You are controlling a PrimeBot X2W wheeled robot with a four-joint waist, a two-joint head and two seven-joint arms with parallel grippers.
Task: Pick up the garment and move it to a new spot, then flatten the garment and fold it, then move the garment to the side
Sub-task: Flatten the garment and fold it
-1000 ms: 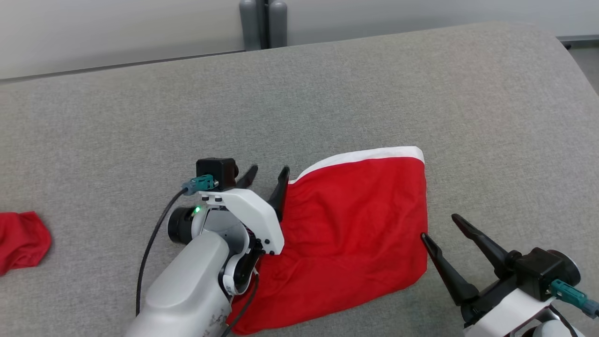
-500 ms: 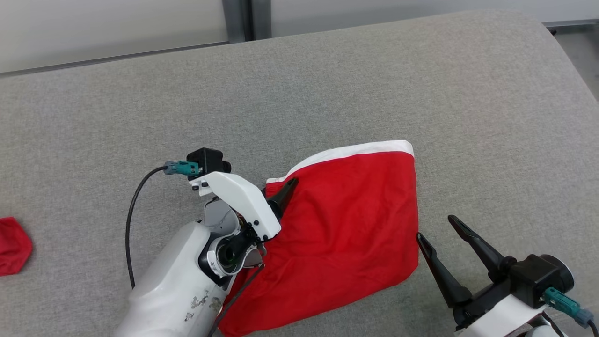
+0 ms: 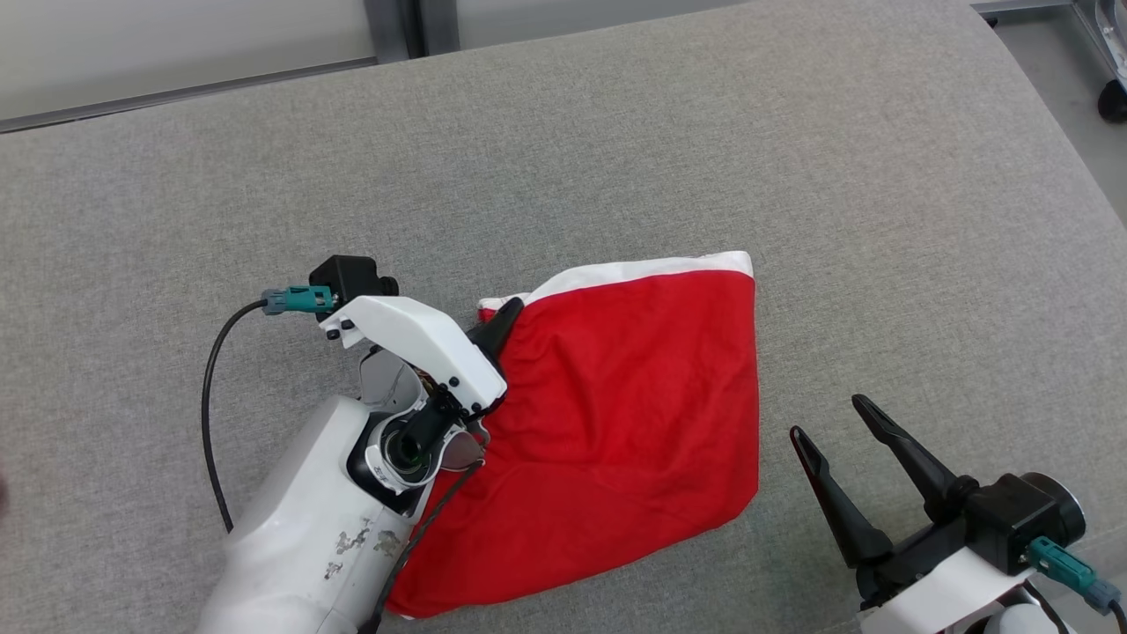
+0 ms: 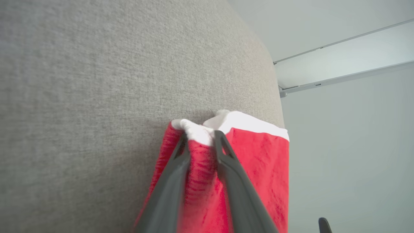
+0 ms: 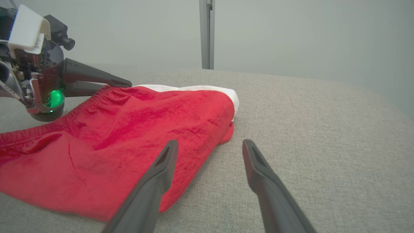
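1. My left gripper (image 4: 201,137) is still closing on the garment (image 3: 634,414). Its two fingers are closing around a bunched bit of the white band (image 3: 634,271) at the far-left corner.
2. The garment lies on the grey pad (image 3: 616,132), red and mostly flat with soft wrinkles. That corner is gathered between my fingers, and the rest lies on the pad.
3. The white band runs along the garment's far side and the right edge falls straight. The near edge slants from the near-right corner down toward my left forearm (image 3: 299,546), which covers part of the left edge.
4. In the right wrist view that left edge looks puckered, like elastic.
5. My right gripper (image 3: 828,416) is spread wide, with its fingers pointing away from me. It sits just off the garment's right edge, by the near-right corner, and is apart from the cloth. Its tips are clear of the pad.
6. To the left, bare pad stretches well past my left arm, crossed by the black cable (image 3: 209,396) from my wrist.
7. Beyond the garment, a broad bare strip lies between the white band and the pad's far edge. A pale wall (image 3: 176,44) and a grey post (image 3: 401,22) stand behind that edge.
8. To the right, bare pad runs out to a rounded edge that drops to the floor (image 3: 1039,44) at the upper right. A dark wheel (image 3: 1114,97) sits there, well apart from the garment.
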